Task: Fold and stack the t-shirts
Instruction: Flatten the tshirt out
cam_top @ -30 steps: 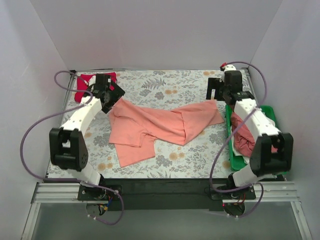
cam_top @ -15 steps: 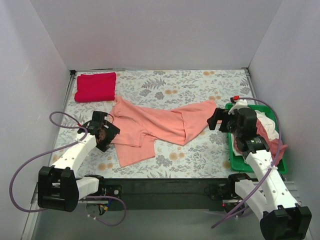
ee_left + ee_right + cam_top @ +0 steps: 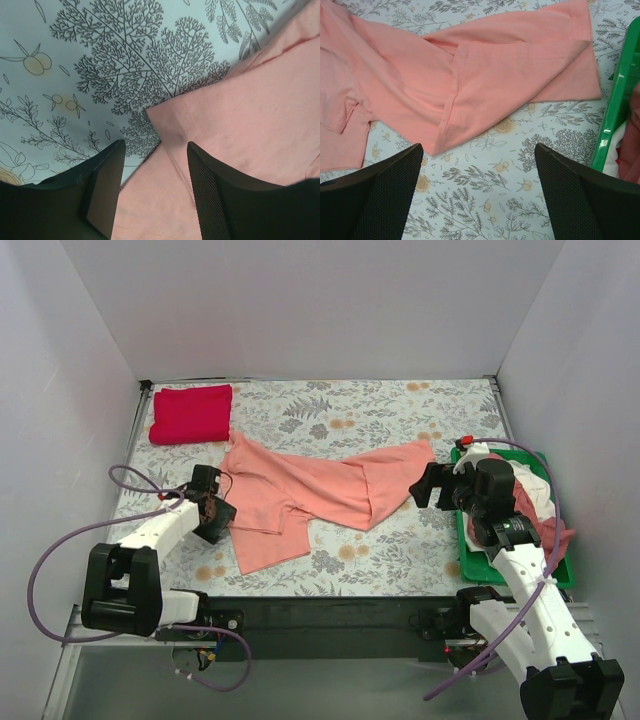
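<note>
Salmon t-shirt (image 3: 310, 490) lies crumpled mid-table, long axis running from lower left to upper right of the top view. My left gripper (image 3: 156, 150): fingers spread, a hem corner of the shirt between them, nothing pinched. My right gripper (image 3: 479, 150): spread wide, hovering off the shirt's right end, beside the green tray (image 3: 466, 560). Left is nearer. Floral cloth (image 3: 400, 410) looks flat, with bare room above the shirt. The red folded shirt (image 3: 191, 413) sits upper left.
</note>
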{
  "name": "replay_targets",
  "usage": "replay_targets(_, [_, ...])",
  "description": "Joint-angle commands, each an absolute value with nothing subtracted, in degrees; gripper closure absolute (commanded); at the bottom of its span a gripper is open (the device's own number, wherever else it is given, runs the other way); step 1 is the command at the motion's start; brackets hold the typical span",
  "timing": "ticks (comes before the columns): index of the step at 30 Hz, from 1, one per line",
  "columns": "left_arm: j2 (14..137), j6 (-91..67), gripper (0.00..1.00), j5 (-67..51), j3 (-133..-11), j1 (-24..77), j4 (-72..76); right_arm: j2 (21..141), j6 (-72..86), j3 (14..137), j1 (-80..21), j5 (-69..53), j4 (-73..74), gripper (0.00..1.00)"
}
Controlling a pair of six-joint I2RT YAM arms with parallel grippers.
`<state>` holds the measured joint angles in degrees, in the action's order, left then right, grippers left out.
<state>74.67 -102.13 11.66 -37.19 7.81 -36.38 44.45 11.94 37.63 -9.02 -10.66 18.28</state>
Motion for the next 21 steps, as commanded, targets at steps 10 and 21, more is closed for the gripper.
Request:
replay_targets(10, [77.25,-102.57,0.56,15.03,-36.56,6.33,-29.89,44.3,10.46,38.15,-8.79,-9.76,19.6,0.02])
replay_targets(21, [75.85,-102.66,1.0,15.12,-36.91,6.15,-31.63,44.82,10.63,38.58,-8.79,-9.05,19.95,0.02])
